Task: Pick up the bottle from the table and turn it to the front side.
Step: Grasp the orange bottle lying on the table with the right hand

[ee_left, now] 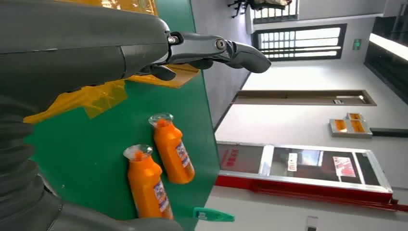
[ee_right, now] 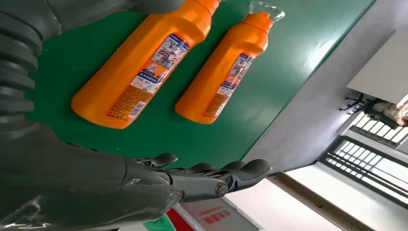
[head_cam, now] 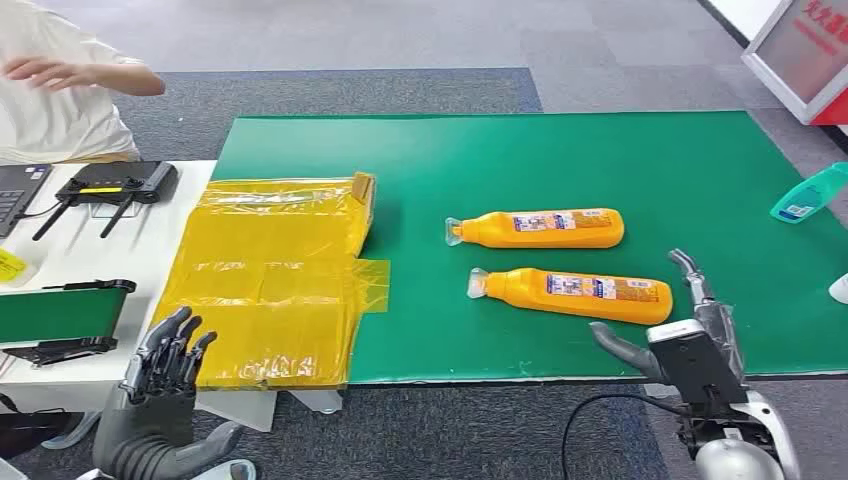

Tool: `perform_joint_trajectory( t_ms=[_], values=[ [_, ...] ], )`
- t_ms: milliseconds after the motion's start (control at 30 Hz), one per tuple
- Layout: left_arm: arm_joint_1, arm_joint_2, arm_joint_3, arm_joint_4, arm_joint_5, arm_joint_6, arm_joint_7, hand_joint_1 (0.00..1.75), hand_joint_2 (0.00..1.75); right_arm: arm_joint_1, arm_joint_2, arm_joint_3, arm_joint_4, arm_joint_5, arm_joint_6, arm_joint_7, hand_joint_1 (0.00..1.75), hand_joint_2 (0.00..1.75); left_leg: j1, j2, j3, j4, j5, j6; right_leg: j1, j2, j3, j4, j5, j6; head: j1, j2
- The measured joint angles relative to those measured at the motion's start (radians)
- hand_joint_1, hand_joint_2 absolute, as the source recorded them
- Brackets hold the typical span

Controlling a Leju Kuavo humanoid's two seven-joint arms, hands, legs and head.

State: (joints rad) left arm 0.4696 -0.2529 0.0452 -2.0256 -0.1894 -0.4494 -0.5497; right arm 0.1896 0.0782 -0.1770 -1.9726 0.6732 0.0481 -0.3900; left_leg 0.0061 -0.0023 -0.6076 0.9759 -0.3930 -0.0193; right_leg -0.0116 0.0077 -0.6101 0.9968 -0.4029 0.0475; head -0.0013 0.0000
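Nothing is lifted yet: two orange plastic bottles lie flat on the green table (head_cam: 600, 150), the nearer bottle (head_cam: 575, 294) at 11 o'clock from the right hand (head_cam: 668, 330), the farther bottle (head_cam: 540, 228) beyond. Right hand fingers apart, empty; left hand (head_cam: 168, 352) likewise. Grasping and turning remain.

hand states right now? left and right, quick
Left hand: open, holding nothing, raised in front of the yellow-taped box.
Right hand: open, fingers apart, holding nothing, beside the base of the nearer orange bottle.
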Motion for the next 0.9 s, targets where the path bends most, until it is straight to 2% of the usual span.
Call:
perform_joint_trajectory(
  t_ms=[67, 167, 300, 467, 633, 900],
  values=[
    [0.000, 0.000, 0.003, 0.002, -0.011, 0.001, -0.005, 0.00, 1.75, 0.000, -0.009, 0.006, 0.003, 0.025, -0.005, 0.014, 0.00, 1.75, 0.000, 0.000, 0.000, 0.000, 0.000, 0.000, 0.000, 0.000, 0.000, 0.000, 0.000, 0.000, 0.000, 0.000],
    [-0.001, 0.000, 0.007, 0.008, -0.044, 0.010, -0.017, 0.00, 1.75, -0.002, -0.047, 0.029, 0.019, 0.128, -0.017, 0.087, 0.00, 1.75, 0.000, 0.000, 0.000, 0.000, 0.000, 0.000, 0.000, 0.000, 0.000, 0.000, 0.000, 0.000, 0.000, 0.000],
    [-0.017, 0.012, 0.004, 0.021, -0.039, 0.033, -0.012, 0.00, 1.75, -0.017, -0.138, 0.073, 0.065, 0.248, 0.011, 0.228, 0.00, 1.75, 0.000, 0.000, 0.000, 0.000, 0.000, 0.000, 0.000, 0.000, 0.000, 0.000, 0.000, 0.000, 0.000, 0.000],
    [-0.034, 0.033, -0.006, 0.043, -0.010, 0.058, -0.005, 0.00, 1.75, -0.055, -0.249, 0.120, 0.132, 0.336, 0.049, 0.321, 0.00, 1.75, -0.001, 0.000, 0.000, 0.000, 0.000, 0.001, -0.001, 0.000, 0.000, 0.000, 0.001, 0.001, 0.000, 0.000],
    [-0.051, 0.051, -0.019, 0.058, 0.022, 0.061, 0.010, 0.00, 1.75, -0.146, -0.316, 0.180, 0.212, 0.419, 0.081, 0.384, 0.00, 1.75, -0.001, 0.000, 0.000, 0.000, 0.001, 0.001, -0.001, 0.000, 0.000, 0.000, 0.001, 0.000, 0.000, 0.000],
    [-0.088, 0.078, -0.041, 0.084, 0.043, 0.059, 0.026, 0.00, 1.75, -0.329, -0.378, 0.295, 0.364, 0.469, 0.155, 0.434, 0.00, 1.75, -0.001, 0.000, 0.000, 0.000, 0.003, 0.002, -0.001, 0.000, 0.000, 0.000, 0.002, 0.001, 0.000, 0.000]
  ],
)
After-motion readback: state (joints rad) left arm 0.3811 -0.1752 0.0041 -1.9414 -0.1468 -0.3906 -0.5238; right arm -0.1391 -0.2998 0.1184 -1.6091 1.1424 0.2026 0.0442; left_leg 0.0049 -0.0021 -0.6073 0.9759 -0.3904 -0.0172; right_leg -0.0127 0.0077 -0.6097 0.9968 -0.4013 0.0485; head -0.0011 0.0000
